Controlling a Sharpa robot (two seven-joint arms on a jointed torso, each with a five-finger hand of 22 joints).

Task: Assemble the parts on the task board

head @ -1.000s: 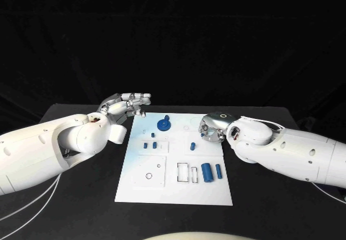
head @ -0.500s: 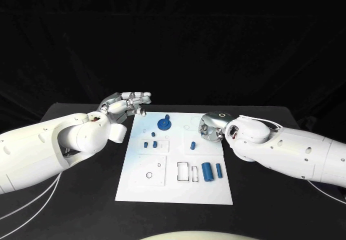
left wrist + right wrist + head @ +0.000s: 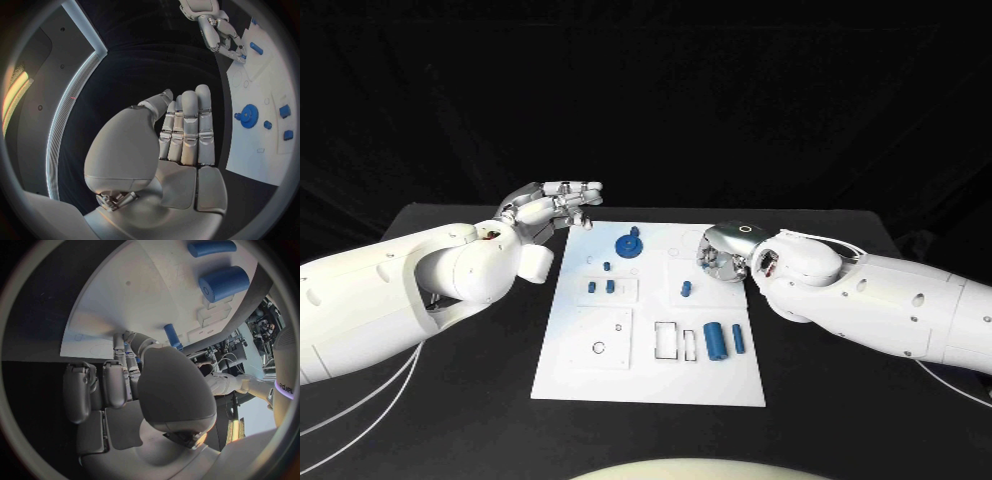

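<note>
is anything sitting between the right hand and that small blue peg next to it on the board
Nothing visible does. The right hand hovers over the task board, and only bare white board lies between it and the small blue peg.

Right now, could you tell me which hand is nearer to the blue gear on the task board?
The left hand. It hovers beyond the task board past its far left corner, close to the blue gear. The right hand sits over the board's right side, farther from the gear.
</note>
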